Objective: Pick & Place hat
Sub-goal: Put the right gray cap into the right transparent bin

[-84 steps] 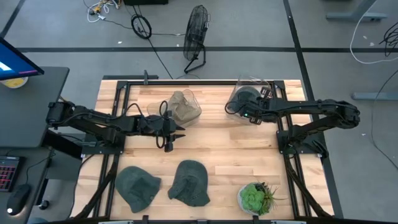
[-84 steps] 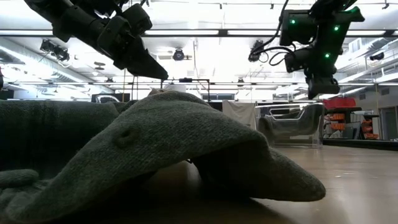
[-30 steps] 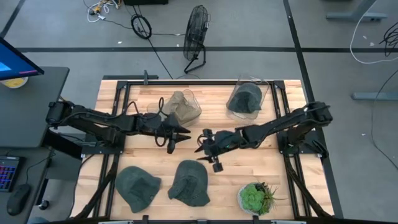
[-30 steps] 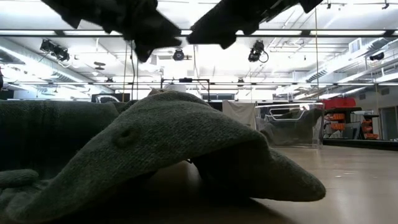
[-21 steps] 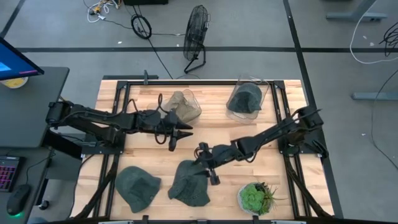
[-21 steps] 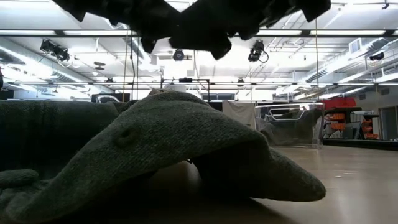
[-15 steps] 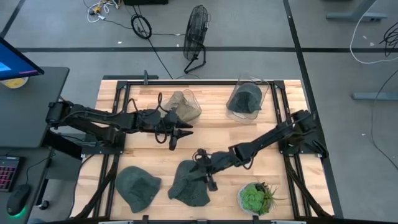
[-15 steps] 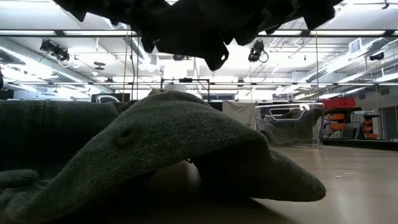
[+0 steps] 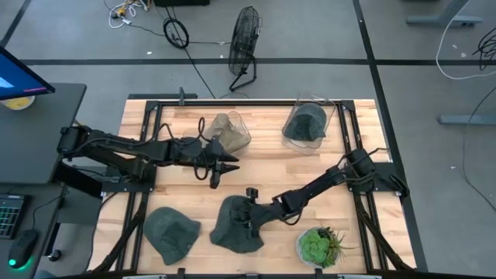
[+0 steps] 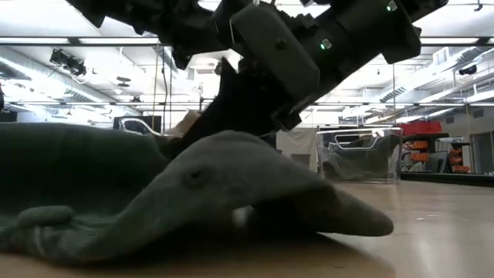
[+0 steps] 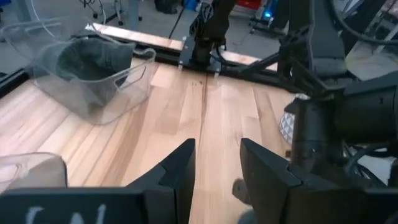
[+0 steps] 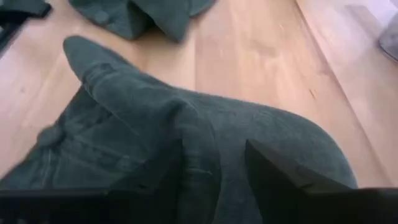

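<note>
**Room around my workbench**

From overhead I see a grey floor (image 9: 310,31) crossed by dark tape lines. A black floor fan (image 9: 246,35) stands beyond the wooden table (image 9: 310,167), with cables (image 9: 177,31) coiled nearby. At my left sits a dark desk (image 9: 39,116) with a lit monitor (image 9: 23,74), keyboard (image 9: 9,213) and mouse (image 9: 18,248). Looking level, I see ceiling light strips (image 10: 432,38) overhead.

My overhead camera looks straight down on the whole table (image 9: 310,174). My low one sits at tabletop height, very near the green hat (image 10: 231,181), which my right wrist camera probably shares close-up.
</note>
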Robot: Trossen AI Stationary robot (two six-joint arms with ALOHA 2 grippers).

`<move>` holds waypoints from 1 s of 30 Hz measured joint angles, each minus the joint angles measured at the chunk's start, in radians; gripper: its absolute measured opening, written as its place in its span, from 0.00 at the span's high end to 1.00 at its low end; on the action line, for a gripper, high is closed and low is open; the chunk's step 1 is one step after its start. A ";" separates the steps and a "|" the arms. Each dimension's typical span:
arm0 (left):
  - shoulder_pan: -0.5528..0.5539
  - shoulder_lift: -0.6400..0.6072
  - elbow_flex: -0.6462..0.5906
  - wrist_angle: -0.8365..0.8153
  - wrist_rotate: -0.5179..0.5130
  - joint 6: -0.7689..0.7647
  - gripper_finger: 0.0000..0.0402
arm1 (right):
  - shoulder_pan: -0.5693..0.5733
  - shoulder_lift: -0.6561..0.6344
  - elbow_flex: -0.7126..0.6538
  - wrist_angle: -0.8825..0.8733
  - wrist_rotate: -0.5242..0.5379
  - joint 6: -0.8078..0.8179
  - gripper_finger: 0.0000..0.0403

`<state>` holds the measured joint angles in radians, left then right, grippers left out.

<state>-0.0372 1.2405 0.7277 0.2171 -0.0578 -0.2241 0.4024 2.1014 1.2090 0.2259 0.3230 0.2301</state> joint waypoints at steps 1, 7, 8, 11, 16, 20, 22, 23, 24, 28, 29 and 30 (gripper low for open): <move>0.000 0.000 0.000 -0.011 0.000 0.000 0.68 | -0.001 0.000 -0.001 -0.004 -0.005 0.002 0.58; 0.001 0.000 0.000 -0.084 0.000 0.001 0.68 | 0.012 -0.001 -0.001 -0.022 0.002 -0.002 0.77; 0.001 0.000 0.000 -0.094 0.000 0.000 0.68 | 0.013 -0.004 -0.001 -0.036 0.002 -0.003 0.83; 0.001 0.000 0.000 -0.111 0.000 0.000 0.68 | 0.011 -0.037 -0.004 -0.093 0.004 0.002 0.96; 0.000 0.000 0.000 -0.120 0.000 -0.003 0.68 | 0.008 -0.188 0.068 -0.380 0.080 0.023 0.92; 0.001 0.000 0.000 -0.126 0.000 -0.004 0.68 | 0.008 -0.329 0.170 -0.785 0.290 0.031 0.95; 0.000 0.000 0.000 -0.128 0.000 -0.004 0.68 | 0.004 -0.388 0.205 -0.962 0.402 0.073 0.98; 0.001 0.000 0.000 -0.127 0.000 -0.004 0.68 | 0.000 -0.420 0.219 -1.041 0.452 0.096 0.98; 0.000 0.000 0.000 -0.131 0.000 -0.005 0.68 | -0.006 -0.454 0.230 -1.106 0.500 0.116 0.98; 0.000 0.000 0.000 -0.135 0.000 -0.007 0.68 | -0.058 -0.556 0.232 -1.380 0.647 0.222 0.96; 0.000 0.000 0.000 -0.135 0.000 -0.007 0.68 | -0.081 -0.573 0.231 -1.448 0.666 0.248 0.97; 0.000 0.000 0.000 -0.134 0.000 -0.007 0.68 | -0.108 -0.590 0.231 -1.518 0.682 0.256 0.97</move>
<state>-0.0368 1.2407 0.7273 0.0826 -0.0578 -0.2314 0.2944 1.5112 1.4399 -1.2921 1.0046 0.4865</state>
